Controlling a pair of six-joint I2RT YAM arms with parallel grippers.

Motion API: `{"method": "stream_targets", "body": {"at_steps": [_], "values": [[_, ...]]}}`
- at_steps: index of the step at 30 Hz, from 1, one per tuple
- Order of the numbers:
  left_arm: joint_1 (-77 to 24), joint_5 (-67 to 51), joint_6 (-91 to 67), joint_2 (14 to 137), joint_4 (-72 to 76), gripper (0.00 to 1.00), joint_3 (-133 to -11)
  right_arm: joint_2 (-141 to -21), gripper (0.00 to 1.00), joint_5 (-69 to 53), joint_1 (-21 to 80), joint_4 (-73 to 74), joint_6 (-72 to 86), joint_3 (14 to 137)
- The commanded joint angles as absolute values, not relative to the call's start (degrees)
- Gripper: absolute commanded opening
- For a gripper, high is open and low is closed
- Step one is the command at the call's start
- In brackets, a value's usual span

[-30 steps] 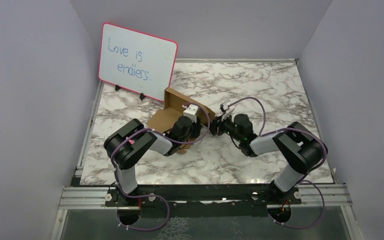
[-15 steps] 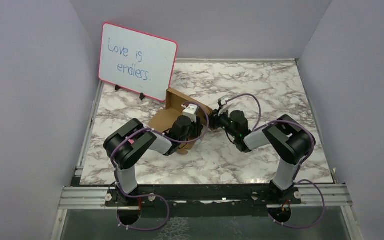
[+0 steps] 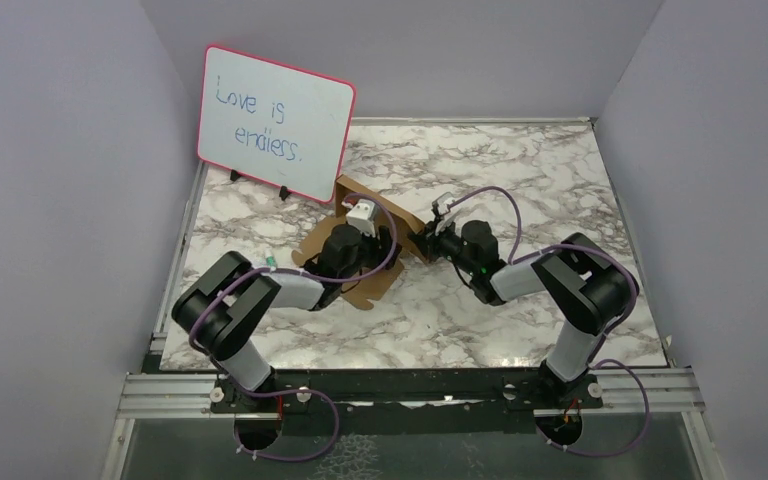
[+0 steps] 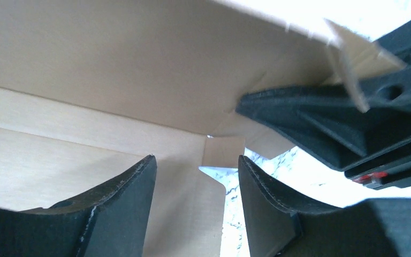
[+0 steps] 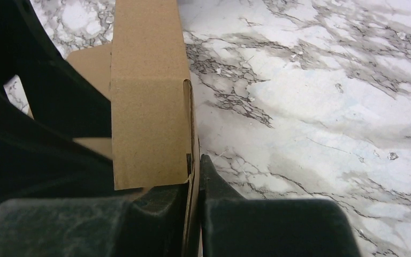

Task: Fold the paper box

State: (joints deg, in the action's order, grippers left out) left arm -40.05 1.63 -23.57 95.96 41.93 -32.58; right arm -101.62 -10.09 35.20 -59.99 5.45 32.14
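Note:
The paper box point(image 3: 318, 238), brown cardboard, lies half-folded on the marble table left of centre, one wall standing at its back. My left gripper point(image 3: 372, 222) is over its inside. In the left wrist view the left gripper point(image 4: 197, 176) is open, with a flat panel of the box point(image 4: 112, 69) lying between its fingers point(image 4: 131, 201), untouched by either. My right gripper point(image 3: 422, 243) is at the box's right end. There the right gripper point(image 5: 193, 174) is shut on the thin edge of an upright wall of the box point(image 5: 147, 96).
A pink-framed whiteboard point(image 3: 275, 122) with writing stands at the back left, just behind the box. Bare marble table point(image 3: 530, 180) stretches to the right and back. Grey walls close in both sides. The right arm's fingers point(image 4: 326, 123) show in the left wrist view.
My right gripper swung left to the box's right end and closed on its wall. My left gripper opened wider and rose a little, the arm's elbow moving left.

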Motion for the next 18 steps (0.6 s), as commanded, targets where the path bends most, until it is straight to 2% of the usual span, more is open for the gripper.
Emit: {"method": "stream_targets", "body": {"at_steps": [1, 8, 13, 18], "values": [[-36.39, -1.64, -23.87, 88.87, 41.73, 0.6, -30.05, -99.21, 0.09, -14.64, 35.34, -57.32, 1.88, 31.84], [-33.67, -0.59, -21.58, 94.21, 37.91, 0.57, -32.56, -99.26, 0.13, -14.99, 35.38, -56.87, 1.96, 31.84], [-33.48, -0.44, -22.55, 97.72, 37.1, 0.53, -33.37, -97.79, 0.2, -11.8, 35.36, -57.01, 2.32, 29.95], [-33.49, -0.44, -23.7, 98.74, 36.97, 0.52, -33.27, -97.09, 0.2, -9.98, 35.37, -57.9, 2.96, 28.47]]}}
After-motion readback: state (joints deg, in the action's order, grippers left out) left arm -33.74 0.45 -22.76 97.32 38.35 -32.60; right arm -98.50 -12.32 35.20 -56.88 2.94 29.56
